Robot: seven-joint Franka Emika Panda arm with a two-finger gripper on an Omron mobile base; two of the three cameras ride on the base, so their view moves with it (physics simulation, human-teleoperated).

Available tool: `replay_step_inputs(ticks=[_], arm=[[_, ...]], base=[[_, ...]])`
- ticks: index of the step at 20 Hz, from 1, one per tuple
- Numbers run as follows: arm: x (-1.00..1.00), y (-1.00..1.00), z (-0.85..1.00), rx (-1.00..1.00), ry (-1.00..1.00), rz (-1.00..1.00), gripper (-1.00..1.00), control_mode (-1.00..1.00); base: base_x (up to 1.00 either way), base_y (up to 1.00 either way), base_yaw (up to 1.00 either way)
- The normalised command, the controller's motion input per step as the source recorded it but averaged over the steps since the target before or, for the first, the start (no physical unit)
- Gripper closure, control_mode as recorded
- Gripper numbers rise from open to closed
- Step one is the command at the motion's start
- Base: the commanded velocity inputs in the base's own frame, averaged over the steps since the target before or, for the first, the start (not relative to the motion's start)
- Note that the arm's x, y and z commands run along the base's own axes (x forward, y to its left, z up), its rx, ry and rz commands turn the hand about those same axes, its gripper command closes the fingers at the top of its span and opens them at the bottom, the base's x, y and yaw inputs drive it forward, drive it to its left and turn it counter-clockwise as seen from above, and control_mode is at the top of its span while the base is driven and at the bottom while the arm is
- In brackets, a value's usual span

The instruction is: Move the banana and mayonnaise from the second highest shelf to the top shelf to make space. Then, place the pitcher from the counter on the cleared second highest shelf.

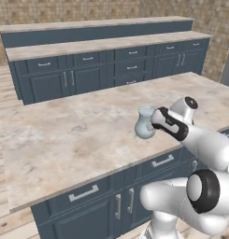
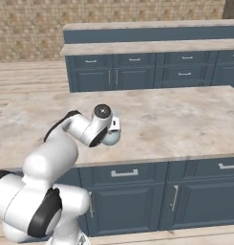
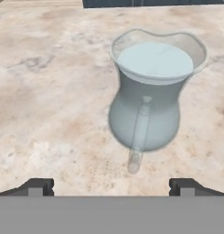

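Standing upright on the counter (image 1: 64,135), the pitcher (image 3: 147,91) lies straight ahead of the end effector (image 3: 111,186), handle apparently turned toward it. Its jaws are spread wide, empty, flanking the pitcher's width short of contact.

pitcher (image 3: 145,105): you see clear pale bluish glass, bulbous body, flared neck, handle facing the hand camera | pose: upright | place: on the beige marbled counter (image 1: 64,135), near its front edge
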Motion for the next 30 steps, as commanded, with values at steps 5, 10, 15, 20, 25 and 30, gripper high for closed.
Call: replay_step_inputs(ticks=[5, 10, 15, 20, 25, 30], arm=[[0.13, 0.0, -0.22, 0.0, 0.0, 0.0, -1.0, -1.0], [0.14, 0.0, -0.24, 0.0, 0.0, 0.0, -1.0, -1.0], [0.19, 0.0, -0.19, 0.0, 0.0, 0.0, -1.0, -1.0], [0.17, -0.02, -0.11, 0.01, 0.0, 0.0, -1.0, -1.0], [0.15, -0.05, -0.07, 0.02, 0.0, 0.0, -1.0, -1.0], [0.19, -0.1, -0.07, 0.04, 0.0, 0.0, -1.0, -1.0]], base=[[0.0, 0.0, 0.0], [0.0, 0.0, 0.0], [0.0, 0.0, 0.0], [0.0, 0.0, 0.0], [0.0, 0.0, 0.0], [0.0, 0.0, 0.0]])
